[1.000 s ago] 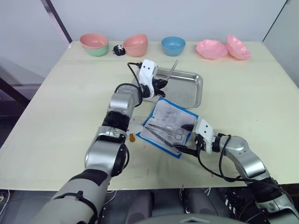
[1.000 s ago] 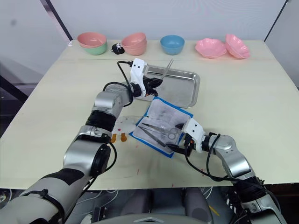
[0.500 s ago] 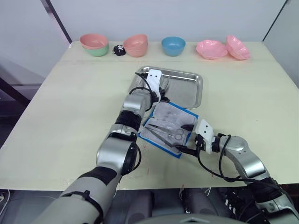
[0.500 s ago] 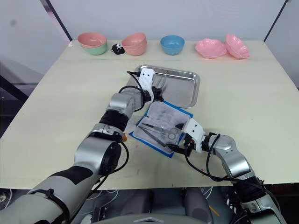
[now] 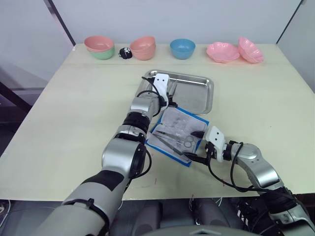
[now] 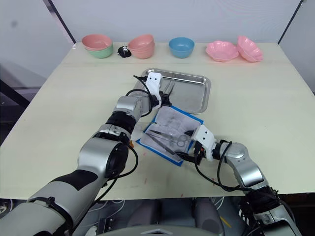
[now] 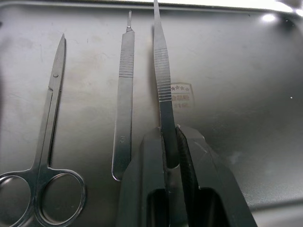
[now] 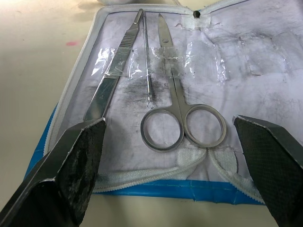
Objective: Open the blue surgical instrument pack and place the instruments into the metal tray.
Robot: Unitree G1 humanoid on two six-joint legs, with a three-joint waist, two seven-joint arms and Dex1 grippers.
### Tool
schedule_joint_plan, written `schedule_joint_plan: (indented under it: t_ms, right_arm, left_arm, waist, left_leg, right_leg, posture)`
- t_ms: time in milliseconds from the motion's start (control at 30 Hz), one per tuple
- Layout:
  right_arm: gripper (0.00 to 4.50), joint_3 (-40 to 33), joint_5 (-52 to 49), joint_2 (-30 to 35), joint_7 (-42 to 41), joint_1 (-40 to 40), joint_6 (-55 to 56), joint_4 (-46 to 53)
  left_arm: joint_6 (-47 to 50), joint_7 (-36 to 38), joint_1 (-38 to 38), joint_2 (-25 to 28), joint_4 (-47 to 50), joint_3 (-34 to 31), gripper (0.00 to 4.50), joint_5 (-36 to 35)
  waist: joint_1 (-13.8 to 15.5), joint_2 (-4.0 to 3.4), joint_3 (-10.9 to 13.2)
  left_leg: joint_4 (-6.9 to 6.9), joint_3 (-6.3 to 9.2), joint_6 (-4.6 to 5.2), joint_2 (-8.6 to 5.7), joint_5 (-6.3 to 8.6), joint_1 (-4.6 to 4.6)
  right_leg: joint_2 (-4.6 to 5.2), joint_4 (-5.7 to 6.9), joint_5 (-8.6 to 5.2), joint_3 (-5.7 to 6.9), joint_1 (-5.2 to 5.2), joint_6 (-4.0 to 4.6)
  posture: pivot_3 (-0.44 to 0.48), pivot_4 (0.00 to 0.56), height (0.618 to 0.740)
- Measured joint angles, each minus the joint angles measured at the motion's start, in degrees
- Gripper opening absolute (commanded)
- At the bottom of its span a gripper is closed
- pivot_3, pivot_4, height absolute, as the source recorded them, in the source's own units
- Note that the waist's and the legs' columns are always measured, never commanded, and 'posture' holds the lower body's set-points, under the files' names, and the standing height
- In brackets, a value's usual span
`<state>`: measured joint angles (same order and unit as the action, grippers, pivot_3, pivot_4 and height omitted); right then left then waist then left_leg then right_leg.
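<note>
The metal tray (image 5: pixel 209 98) lies mid-table, and my left gripper (image 5: pixel 169 92) is down inside it, shut on slim silver tweezers (image 7: pixel 161 71) that lie flat along the tray floor. Beside them in the tray rest scissors (image 7: pixel 47 142) and a flat scalpel handle (image 7: pixel 124 104). The blue surgical instrument pack (image 5: pixel 170 115) lies unfolded just in front of the tray, turned at an angle to it. It holds ring-handled scissors (image 8: pixel 175 109), a flat handle (image 8: pixel 111 78) and a thin probe (image 8: pixel 147 71). At the pack's near edge my right gripper (image 5: pixel 196 146) is open, its fingers (image 8: pixel 71 165) spread wide around nothing.
Along the table's far edge stand a pink bowl on a green one (image 5: pixel 101 47), stacked pink bowls (image 5: pixel 143 47), a blue bowl (image 5: pixel 182 47) and two pink shell dishes (image 5: pixel 223 51). A small black-and-white object (image 5: pixel 125 52) sits between the bowls.
My left gripper has come down from above the tray's left end into the tray, bringing the tweezers from tilted upward to lying flat. The right arm has stayed put.
</note>
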<state>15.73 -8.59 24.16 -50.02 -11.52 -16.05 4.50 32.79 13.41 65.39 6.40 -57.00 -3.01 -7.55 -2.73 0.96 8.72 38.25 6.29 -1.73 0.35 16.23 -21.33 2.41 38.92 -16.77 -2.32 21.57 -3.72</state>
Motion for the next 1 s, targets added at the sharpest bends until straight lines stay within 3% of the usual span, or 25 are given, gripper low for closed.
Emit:
schedule_joint_plan:
  t_ms: [67, 133, 267, 333, 800, 1000]
  right_arm:
    - [4.50, 0.00, 0.01, -0.02, 0.01, 0.00, 0.04, -0.02]
    - [4.50, 0.00, 0.02, -0.07, 0.02, 0.00, 0.07, -0.05]
    - [4.50, 0.00, 0.17, -0.21, 0.14, -0.01, 0.18, -0.15]
    - [4.50, 0.00, 0.21, -0.26, 0.23, -0.02, 0.22, -0.18]
    - [4.50, 0.19, 0.50, -0.91, 0.54, -0.03, 0.49, -0.33]
    - [4.50, 0.18, 0.57, -0.88, 0.55, -0.02, 0.54, -0.33]
  left_arm:
    - [0.00, 0.07, 0.00, -0.01, 0.00, -0.53, 0.88, -0.05]
    - [0.01, 0.07, -0.01, 0.19, 0.05, -0.97, 1.41, -0.04]
    - [0.01, 0.09, -0.26, 1.23, 0.23, -1.39, 3.59, 0.10]
    - [-0.02, 0.08, -0.37, 1.72, 0.32, -1.57, 4.45, 0.20]
    - [1.30, 7.32, -2.69, 1.65, 13.29, -1.03, 4.45, -0.95]
    - [-1.13, 11.39, -6.05, 4.29, 19.49, -1.51, 4.45, -2.63]
  waist:
    - [0.00, 0.00, 0.00]
    - [0.00, 0.00, 0.00]
    - [0.26, 0.00, 0.00]
    - [0.34, 0.00, 0.00]
    - [0.31, 0.00, -0.01]
    - [0.34, 0.00, -0.01]
  left_leg:
    - [0.00, 0.00, 0.00, 0.00, 0.00, 0.00]
    - [0.00, 0.00, 0.00, 0.00, 0.00, 0.00]
    - [0.00, -0.01, -0.01, -0.01, 0.00, 0.00]
    - [0.00, 0.00, -0.01, -0.02, 0.00, 0.00]
    - [-0.03, -0.04, -0.01, -0.05, 0.00, -0.01]
    - [-0.03, -0.03, -0.02, -0.05, 0.00, -0.01]
  right_leg:
    - [0.00, 0.00, 0.00, 0.00, 0.00, 0.00]
    - [0.00, 0.00, 0.00, 0.00, 0.00, 0.00]
    - [0.01, -0.01, 0.00, 0.00, -0.01, 0.00]
    - [0.02, -0.02, 0.00, 0.00, -0.01, 0.00]
    - [0.07, -0.05, 0.00, -0.02, -0.01, 0.00]
    - [0.07, -0.05, 0.00, -0.03, -0.01, 0.00]
  posture:
    - [0.000, 0.150, 0.740]
    - [0.000, 0.150, 0.740]
    - [0.000, 0.150, 0.740]
    - [0.000, 0.150, 0.740]
    - [0.000, 0.150, 0.740]
    - [0.000, 0.150, 0.740]
